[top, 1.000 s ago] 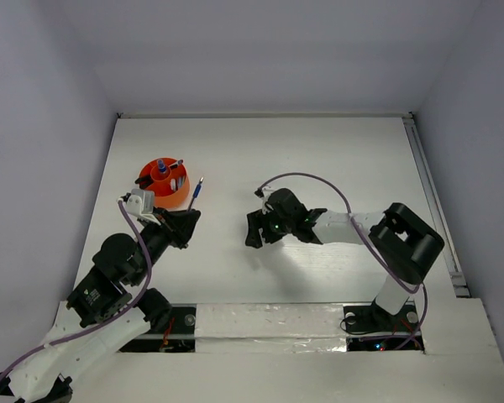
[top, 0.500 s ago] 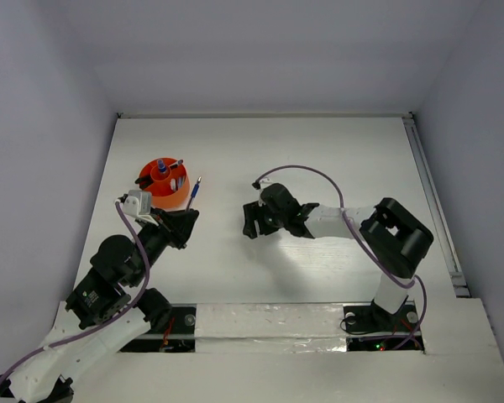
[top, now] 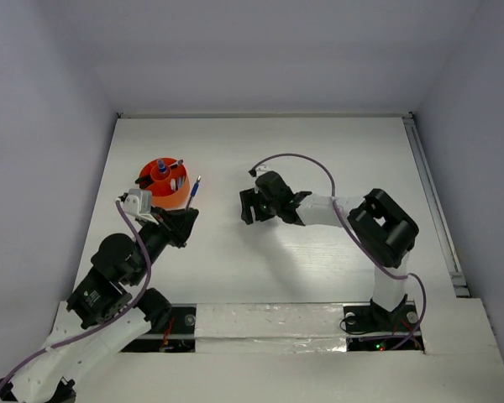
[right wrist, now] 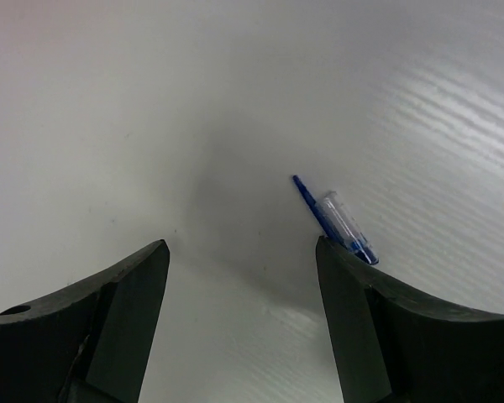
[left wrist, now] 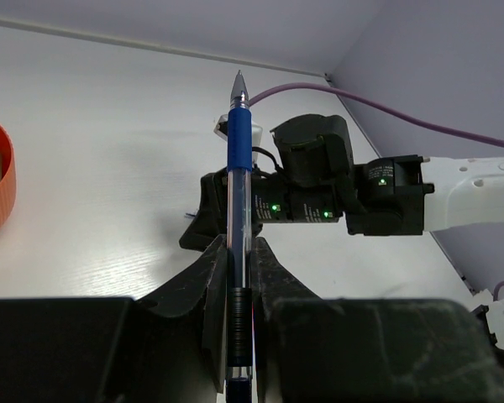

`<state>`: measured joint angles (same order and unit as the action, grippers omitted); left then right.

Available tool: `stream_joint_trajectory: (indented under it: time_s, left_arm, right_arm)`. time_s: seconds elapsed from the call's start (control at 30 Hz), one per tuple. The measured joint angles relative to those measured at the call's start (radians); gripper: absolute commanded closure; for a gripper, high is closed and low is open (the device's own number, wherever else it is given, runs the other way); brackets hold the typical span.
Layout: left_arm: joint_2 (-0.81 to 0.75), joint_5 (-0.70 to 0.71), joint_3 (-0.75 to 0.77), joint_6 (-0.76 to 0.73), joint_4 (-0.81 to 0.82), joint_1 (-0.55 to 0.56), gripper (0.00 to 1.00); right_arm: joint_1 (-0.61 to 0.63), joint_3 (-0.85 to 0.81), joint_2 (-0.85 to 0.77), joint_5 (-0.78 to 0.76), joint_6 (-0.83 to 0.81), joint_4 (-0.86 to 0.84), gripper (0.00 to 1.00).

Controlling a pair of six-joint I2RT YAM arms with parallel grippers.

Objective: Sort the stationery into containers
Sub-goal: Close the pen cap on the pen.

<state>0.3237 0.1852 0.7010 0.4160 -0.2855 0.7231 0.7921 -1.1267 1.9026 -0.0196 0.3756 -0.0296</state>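
Observation:
My left gripper point(top: 185, 220) is shut on a blue pen point(top: 193, 191) just right of the orange cup point(top: 164, 186), which holds several stationery items. In the left wrist view the pen point(left wrist: 238, 159) stands straight up between the shut fingers point(left wrist: 212, 277), tip away from me. The cup's rim point(left wrist: 0, 180) shows at the left edge. My right gripper point(top: 247, 210) is open and empty, low over the table centre. In the right wrist view a small clear pen cap with a blue clip point(right wrist: 340, 223) lies on the table, touching the tip of the right finger point(right wrist: 353, 294).
The right arm point(left wrist: 336, 189) with its purple cable point(top: 294, 159) lies ahead of the held pen in the left wrist view. A rail point(top: 428, 193) runs along the table's right edge.
My right gripper has moved farther back across the table. My left gripper has stayed in place with the blue pen.

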Motion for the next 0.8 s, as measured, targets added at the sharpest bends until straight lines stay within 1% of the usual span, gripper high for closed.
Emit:
stream_joint_trajectory:
  time_s: [0.07, 0.1, 0.2, 0.37, 0.8]
  left_arm:
    - [0.002, -0.008, -0.001, -0.001, 0.002, -0.008, 1.0]
    - [0.003, -0.013, -0.001, -0.001, 0.002, -0.014, 1.0]
    - [0.003, -0.025, -0.001, -0.003, 0.006, -0.023, 1.0]
    - [0.007, -0.053, -0.001, -0.009, 0.013, -0.048, 1.0]
    - [0.016, -0.115, -0.007, -0.016, 0.029, -0.1, 1.0]
  right_arm:
    - [-0.006, -0.03, 0.022, -0.014, -0.012, 0.006, 0.23]
    - [-0.008, -0.043, 0.03, -0.019, -0.016, 0.013, 0.2]
    - [-0.014, -0.062, 0.037, -0.041, -0.022, 0.037, 0.18]
    - [-0.025, -0.082, 0.037, -0.067, -0.021, 0.093, 0.18]
    - [-0.036, -0.058, 0.013, -0.079, -0.01, 0.113, 0.18]
